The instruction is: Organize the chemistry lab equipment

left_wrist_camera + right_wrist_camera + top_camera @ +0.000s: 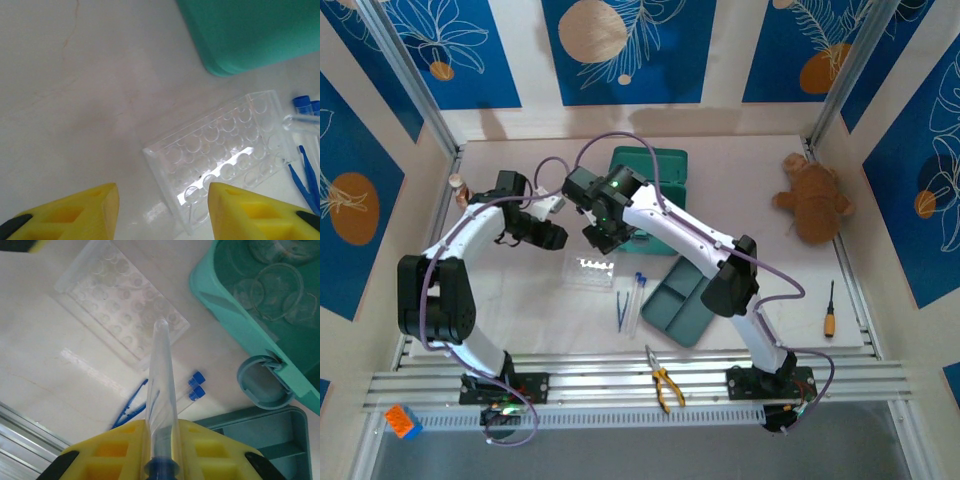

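My right gripper is shut on a clear test tube, its blue cap at the fingers and its round end pointing down over the clear tube rack. In the top view this gripper hangs just above the rack. My left gripper stands open and holds nothing, above the table at the rack's far left corner; from above it is left of the rack. Two capped test tubes lie on the table. Glass dishes sit in the green box.
Blue tweezers lie beside the loose tubes. A teal tray lies to their right and the green box behind the arms. Yellow-handled pliers rest on the front rail. A brown plush toy and a screwdriver lie at the right.
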Available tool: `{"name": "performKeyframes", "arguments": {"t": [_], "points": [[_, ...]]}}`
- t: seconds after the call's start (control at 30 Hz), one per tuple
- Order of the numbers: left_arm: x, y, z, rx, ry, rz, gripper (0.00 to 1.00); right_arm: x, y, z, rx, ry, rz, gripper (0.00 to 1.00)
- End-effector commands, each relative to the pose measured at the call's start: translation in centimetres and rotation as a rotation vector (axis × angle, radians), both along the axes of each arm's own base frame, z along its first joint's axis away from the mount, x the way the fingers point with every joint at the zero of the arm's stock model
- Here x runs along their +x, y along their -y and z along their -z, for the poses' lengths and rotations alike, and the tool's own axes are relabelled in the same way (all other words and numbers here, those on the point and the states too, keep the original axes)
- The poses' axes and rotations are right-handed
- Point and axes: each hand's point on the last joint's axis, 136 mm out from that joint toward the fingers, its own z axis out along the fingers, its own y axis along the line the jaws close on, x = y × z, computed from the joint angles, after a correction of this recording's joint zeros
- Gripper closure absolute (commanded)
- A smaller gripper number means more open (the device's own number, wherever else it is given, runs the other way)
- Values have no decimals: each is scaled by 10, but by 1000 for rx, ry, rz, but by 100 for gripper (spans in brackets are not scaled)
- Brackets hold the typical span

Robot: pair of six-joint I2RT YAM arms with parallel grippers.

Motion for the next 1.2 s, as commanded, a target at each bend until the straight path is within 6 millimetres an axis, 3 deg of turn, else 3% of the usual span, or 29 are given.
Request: {"name": "performKeyframes", "arguments": {"t": [0.0, 0.7, 1.03, 1.17], "points": [[-1, -6, 1, 21, 22, 11, 50, 0, 11, 5, -52, -16, 10, 81], [-19, -4, 38, 5, -51, 30, 50, 7, 0, 26, -72, -48, -6, 81], [-28, 9, 52, 5, -88, 70, 50, 5, -7, 27, -72, -53, -27, 80], [-28, 15, 56, -1, -103, 84, 50, 2, -11, 36, -93, -67, -46, 79]]}}
